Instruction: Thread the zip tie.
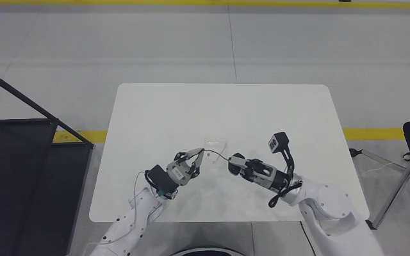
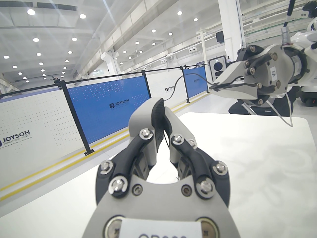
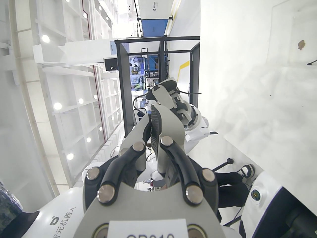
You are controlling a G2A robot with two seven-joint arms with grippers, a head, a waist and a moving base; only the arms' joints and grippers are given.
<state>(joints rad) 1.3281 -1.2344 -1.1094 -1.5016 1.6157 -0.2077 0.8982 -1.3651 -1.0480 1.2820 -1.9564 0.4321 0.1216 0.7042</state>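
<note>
White bench (image 1: 160,115) with rounded corners, mid-frame in the top view. Left gripper (image 1: 199,154) and right gripper (image 1: 232,162) facing tip to tip at lower centre of the bench, a small gap between them. Thin black plastic zip tie (image 2: 176,84) strung across that gap, bowed in an upward arc in the left wrist view. Left gripper fully closed, pads pinched on one end of the tie. Right gripper likewise closed, tips clamped on the other end, held above the bench surface. Pale thin strand (image 2: 284,111) dangling beneath the right gripper; possibly a second tie, too thin to be sure. Faint clear rectangular piece lying on the bench just above the two grippers in the top view.
</note>
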